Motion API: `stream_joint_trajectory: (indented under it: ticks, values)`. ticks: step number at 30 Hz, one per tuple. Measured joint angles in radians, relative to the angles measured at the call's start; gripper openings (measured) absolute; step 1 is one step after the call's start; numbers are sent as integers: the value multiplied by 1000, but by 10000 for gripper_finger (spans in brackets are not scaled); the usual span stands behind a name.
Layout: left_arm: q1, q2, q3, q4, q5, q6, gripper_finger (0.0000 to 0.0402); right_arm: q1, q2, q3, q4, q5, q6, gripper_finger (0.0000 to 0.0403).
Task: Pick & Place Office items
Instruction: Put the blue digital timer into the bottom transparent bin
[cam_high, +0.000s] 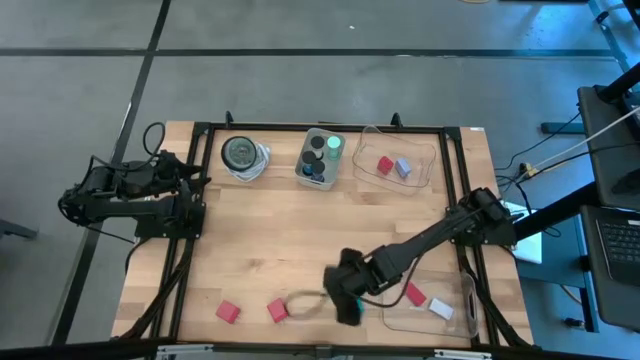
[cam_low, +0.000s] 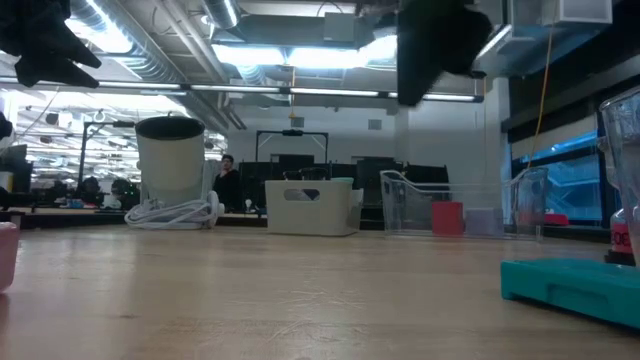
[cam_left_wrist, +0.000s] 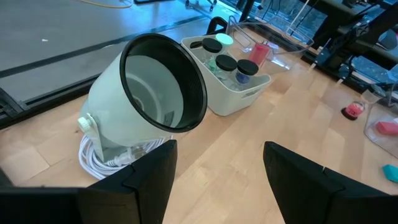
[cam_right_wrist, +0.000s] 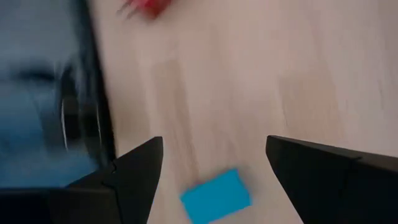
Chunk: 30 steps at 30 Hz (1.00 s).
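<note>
Right gripper (cam_right_wrist: 211, 163) hovers with fingers spread wide over the teal block (cam_right_wrist: 216, 196) near the table's front edge, lined up to straddle it. Left gripper (cam_left_wrist: 214, 171), also spread, waits by the back-left corner.

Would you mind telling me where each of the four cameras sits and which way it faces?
High view: overhead, looking straight down on the table; both arms show, the left gripper parked, the right gripper near the front edge.
Low view: at tabletop height, facing the room; the right arm hangs down.
Left wrist view: past open fingers toward the pale, black-rimmed cylinder.
Right wrist view: down past open fingers onto the wood.
Shared: the teal block also lies close in the low view.
</note>
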<state>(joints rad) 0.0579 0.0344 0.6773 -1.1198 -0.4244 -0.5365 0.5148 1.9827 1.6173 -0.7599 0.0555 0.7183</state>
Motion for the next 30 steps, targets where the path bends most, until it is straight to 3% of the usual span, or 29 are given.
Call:
stream_joint_trajectory:
  ticks: [6,11,15,20,30]
  values:
    - [0,0,0,0,0,0,237,-19,0,0,-9,35,527,290]
    - [0,0,0,0,0,0,237,-18,7,0,-19,64,774,290]
    - [0,0,0,0,0,0,237,-19,42,0,-56,19,898,290]
    - [0,0,0,0,0,0,237,-16,93,-1,-122,-116,924,290]
    - [0,0,0,0,0,0,237,-18,104,-1,-195,-156,866,290]
